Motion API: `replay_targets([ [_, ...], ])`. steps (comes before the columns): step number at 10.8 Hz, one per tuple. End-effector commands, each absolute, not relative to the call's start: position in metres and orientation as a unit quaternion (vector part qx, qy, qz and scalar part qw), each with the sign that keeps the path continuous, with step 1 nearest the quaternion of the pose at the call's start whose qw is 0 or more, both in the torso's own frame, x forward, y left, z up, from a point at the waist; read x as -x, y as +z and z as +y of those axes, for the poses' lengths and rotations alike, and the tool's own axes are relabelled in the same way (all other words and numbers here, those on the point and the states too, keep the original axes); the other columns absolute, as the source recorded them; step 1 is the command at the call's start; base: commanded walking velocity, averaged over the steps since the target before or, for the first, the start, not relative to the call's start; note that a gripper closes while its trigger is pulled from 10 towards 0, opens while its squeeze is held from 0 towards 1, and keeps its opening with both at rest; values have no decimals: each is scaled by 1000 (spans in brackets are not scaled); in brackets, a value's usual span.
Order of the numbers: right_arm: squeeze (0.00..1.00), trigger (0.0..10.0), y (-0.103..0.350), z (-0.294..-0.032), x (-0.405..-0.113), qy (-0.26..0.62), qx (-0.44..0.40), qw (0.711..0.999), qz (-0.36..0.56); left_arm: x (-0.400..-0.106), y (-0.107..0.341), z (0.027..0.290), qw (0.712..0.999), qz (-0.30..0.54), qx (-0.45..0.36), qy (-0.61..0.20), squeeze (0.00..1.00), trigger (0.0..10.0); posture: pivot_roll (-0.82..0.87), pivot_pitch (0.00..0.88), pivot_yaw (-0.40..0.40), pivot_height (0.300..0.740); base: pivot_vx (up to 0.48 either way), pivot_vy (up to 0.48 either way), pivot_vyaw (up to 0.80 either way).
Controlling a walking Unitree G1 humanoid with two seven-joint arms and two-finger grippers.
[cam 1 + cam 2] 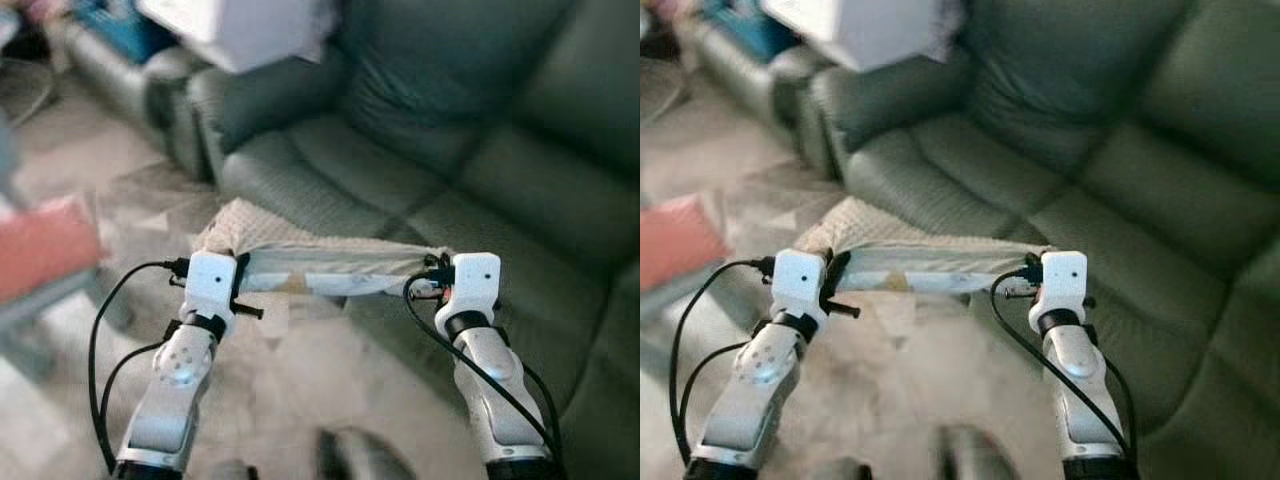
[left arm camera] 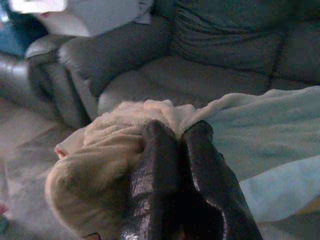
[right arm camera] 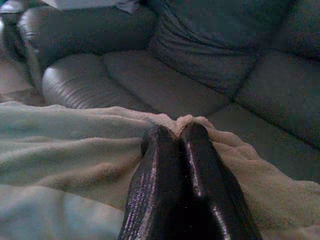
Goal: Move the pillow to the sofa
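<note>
Pillow [image 1: 335,262] between both claws, before sofa [image 1: 420,170] edge.

The flat cream fleece pillow [image 1: 330,262] hangs stretched between the two arms, the left pincer [image 2: 176,134] at its left end and the right pincer [image 3: 176,131] at its right end. The dark green leather sofa [image 1: 420,170] lies just ahead and to the right. A pink cushioned stool [image 1: 45,245] stands left, on the floor.
</note>
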State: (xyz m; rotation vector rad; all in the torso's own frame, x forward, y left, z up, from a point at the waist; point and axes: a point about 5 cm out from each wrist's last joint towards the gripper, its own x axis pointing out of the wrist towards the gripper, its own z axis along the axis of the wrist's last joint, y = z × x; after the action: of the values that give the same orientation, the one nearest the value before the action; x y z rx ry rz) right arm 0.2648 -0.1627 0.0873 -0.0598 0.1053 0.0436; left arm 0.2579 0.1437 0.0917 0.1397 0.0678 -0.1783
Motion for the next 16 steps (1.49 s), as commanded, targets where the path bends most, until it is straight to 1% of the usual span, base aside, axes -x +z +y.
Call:
replay_targets([
  [1, 0, 10000, 90, -180, -264, -11, 37, 998, 49, -259, 94, 143, 994, 28, -63, -86, 0, 10000, -13, 80, -33, 740, 0, 0, -800],
  [7, 0, 10000, 91, -179, -264, -5, 39, 998, 49, -259, 93, 142, 994, 29, -59, -92, 0, 10000, -10, 79, -40, 740, 0, 0, -800],
  [12, 0, 10000, 89, -177, -261, -7, 37, 998, 50, -258, 93, 140, 991, 33, -69, -108, 0, 10000, -14, 92, -29, 740, 0, 0, -800],
  [13, 0, 10000, 89, -177, -260, -7, 34, 998, 49, -259, 93, 140, 991, 33, -63, -114, 0, 10000, -16, 94, -26, 740, 0, 0, -438],
  [16, 0, 10000, 89, -175, -258, -6, 31, 998, 49, -258, 94, 141, 990, 30, -65, -118, 0, 10000, -13, 101, -22, 740, 284, 0, 0],
])
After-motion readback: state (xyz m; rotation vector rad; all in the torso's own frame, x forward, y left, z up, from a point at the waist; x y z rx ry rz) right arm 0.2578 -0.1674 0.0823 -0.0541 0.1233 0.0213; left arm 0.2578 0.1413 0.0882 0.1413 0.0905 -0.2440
